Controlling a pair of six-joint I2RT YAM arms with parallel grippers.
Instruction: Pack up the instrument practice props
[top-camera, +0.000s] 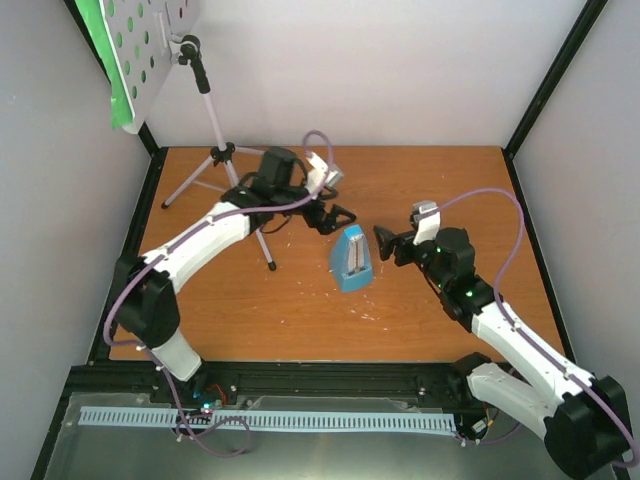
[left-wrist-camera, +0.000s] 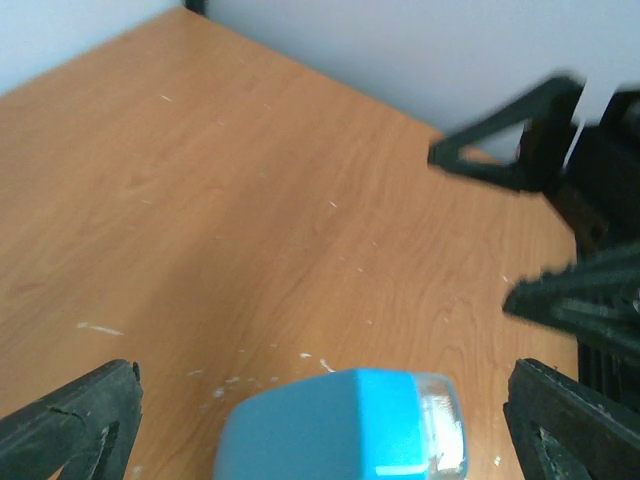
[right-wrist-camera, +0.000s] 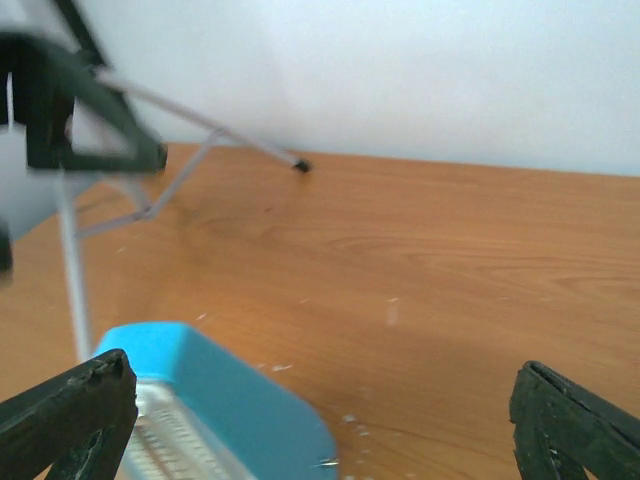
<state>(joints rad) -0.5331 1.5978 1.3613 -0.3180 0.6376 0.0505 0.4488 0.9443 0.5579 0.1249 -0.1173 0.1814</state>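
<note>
A small blue pyramid metronome (top-camera: 352, 258) stands upright mid-table; it also shows in the left wrist view (left-wrist-camera: 340, 425) and in the right wrist view (right-wrist-camera: 210, 410). My left gripper (top-camera: 335, 217) is open just behind and left of it, not touching. My right gripper (top-camera: 388, 243) is open just right of it, not touching. The silver tripod music stand (top-camera: 215, 135) stands at the back left, its grey perforated tray (top-camera: 150, 45) at the top left with a green page (top-camera: 108, 60) on it. No red page shows.
The wooden table (top-camera: 330, 320) is fenced by black frame posts (top-camera: 555, 75) and white walls. A tripod leg (top-camera: 262, 245) reaches under my left arm. A light blue slotted rail (top-camera: 270, 420) runs along the near edge.
</note>
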